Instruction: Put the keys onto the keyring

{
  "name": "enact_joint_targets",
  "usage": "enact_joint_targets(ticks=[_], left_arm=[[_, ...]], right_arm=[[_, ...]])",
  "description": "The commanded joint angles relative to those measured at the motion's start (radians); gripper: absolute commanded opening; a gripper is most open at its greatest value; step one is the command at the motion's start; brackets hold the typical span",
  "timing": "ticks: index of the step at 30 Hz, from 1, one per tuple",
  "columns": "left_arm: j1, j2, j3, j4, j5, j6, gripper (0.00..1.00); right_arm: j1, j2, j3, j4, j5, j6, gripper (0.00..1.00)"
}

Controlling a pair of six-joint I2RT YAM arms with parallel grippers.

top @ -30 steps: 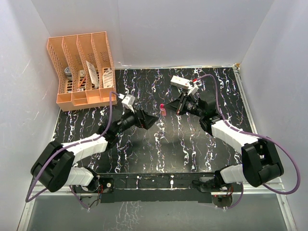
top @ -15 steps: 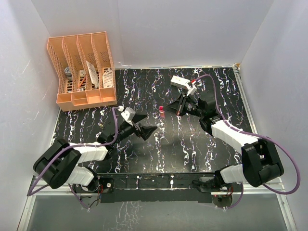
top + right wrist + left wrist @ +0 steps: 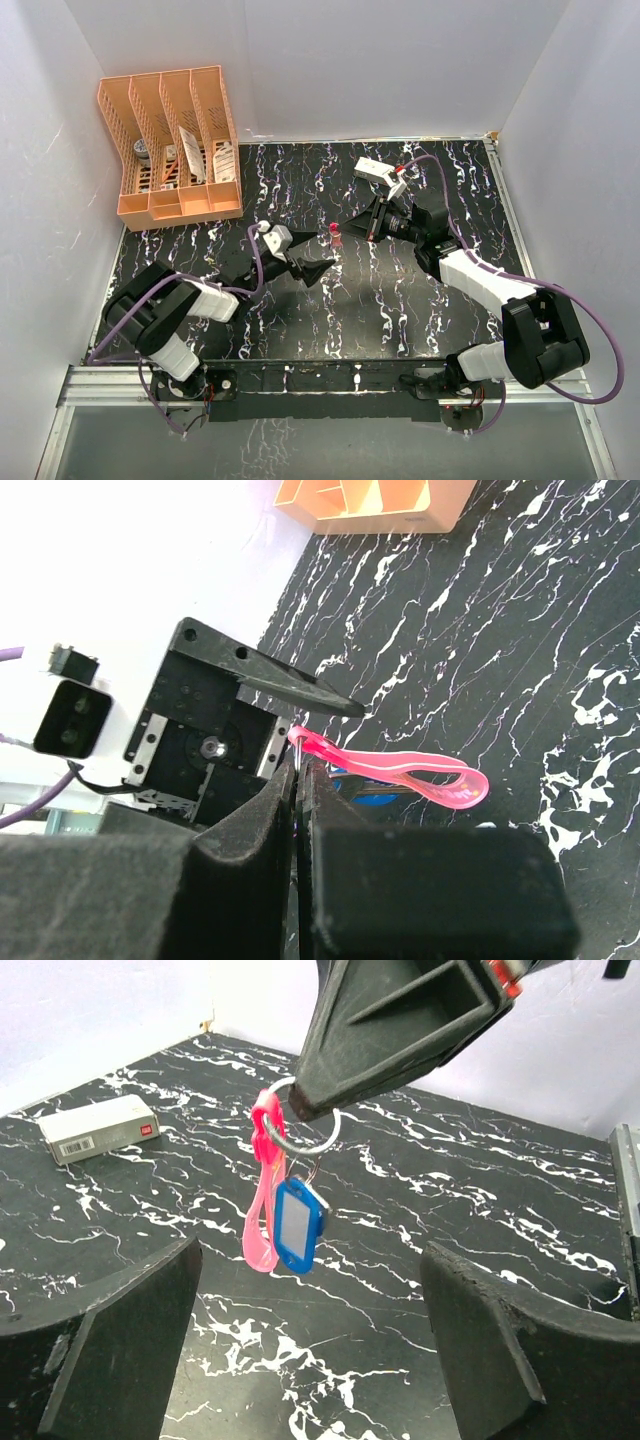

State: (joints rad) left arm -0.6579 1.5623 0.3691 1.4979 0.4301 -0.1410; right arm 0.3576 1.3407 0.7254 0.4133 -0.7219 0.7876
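Right pincer (image 3: 300,1105): pressed together on the keyring (image 3: 310,1148), pinching the wire at its upper edge and holding it in the air above the table (image 3: 500,1190). Position all but unchanged over the last second.

Left pincer (image 3: 316,270): spread wide, nothing between the fingers (image 3: 120,1330). A second ago it was reaching about as far toward the middle of the table, and the pincer has since turned. It now sits low and just short of the ring, facing it and touching nothing.

Keyring: plain metal loop, hanging free below the right pincer's tips.

Pink strap (image 3: 262,1210): slim, dangling from the left side of the ring.

Blue key (image 3: 297,1222): blue head with a pale face, hanging beside the pink strap and partly overlapping it, joined to the ring by a small link.

White box (image 3: 98,1127): lying flat on the table, well apart from the ring.

Orange organiser (image 3: 170,150): far left corner, not involved.

Assessment: with the left pincer still open and the strap and blue key hanging from the ring under their own weight, threading looks complete. What likely comes next is for the left pincer to move in and grip what hangs from the ring.
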Motion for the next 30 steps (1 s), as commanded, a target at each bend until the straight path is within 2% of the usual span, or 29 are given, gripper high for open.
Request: enact_joint_targets(ticks=[1, 3, 4, 5, 12, 16, 27, 29, 30], left_arm=[[-0.005, 0.076, 0.032, 0.247, 0.020, -0.011, 0.87], [-0.005, 0.103, 0.044, 0.285, 0.023, -0.034, 0.88], [-0.005, 0.108, 0.052, 0.283, 0.028, -0.035, 0.96], [-0.005, 0.115, 0.057, 0.287, 0.037, -0.033, 0.98], [-0.005, 0.114, 0.074, 0.288, 0.003, -0.022, 0.98], [-0.005, 0.123, 0.098, 0.288, 0.033, -0.027, 0.87], [-0.005, 0.140, 0.140, 0.288, 0.090, -0.028, 0.48], [-0.005, 0.144, 0.148, 0.288, 0.101, -0.026, 0.44], [-0.005, 0.145, 0.151, 0.288, 0.105, -0.026, 0.38]], right_arm=[[-0.005, -0.035, 0.036, 0.036, -0.021, 0.002, 0.00], [-0.005, -0.038, 0.034, 0.036, -0.019, 0.001, 0.00], [-0.006, -0.040, 0.033, 0.036, -0.018, 0.002, 0.00], [-0.005, -0.042, 0.032, 0.036, -0.017, 0.002, 0.00], [-0.004, -0.049, 0.020, 0.039, -0.017, 0.004, 0.00], [-0.005, -0.052, 0.019, 0.039, -0.019, 0.006, 0.00], [-0.005, -0.052, 0.022, 0.015, -0.022, 0.009, 0.00], [-0.005, -0.054, 0.021, 0.014, -0.023, 0.010, 0.00], [-0.006, -0.053, 0.020, 0.014, -0.024, 0.010, 0.00]])
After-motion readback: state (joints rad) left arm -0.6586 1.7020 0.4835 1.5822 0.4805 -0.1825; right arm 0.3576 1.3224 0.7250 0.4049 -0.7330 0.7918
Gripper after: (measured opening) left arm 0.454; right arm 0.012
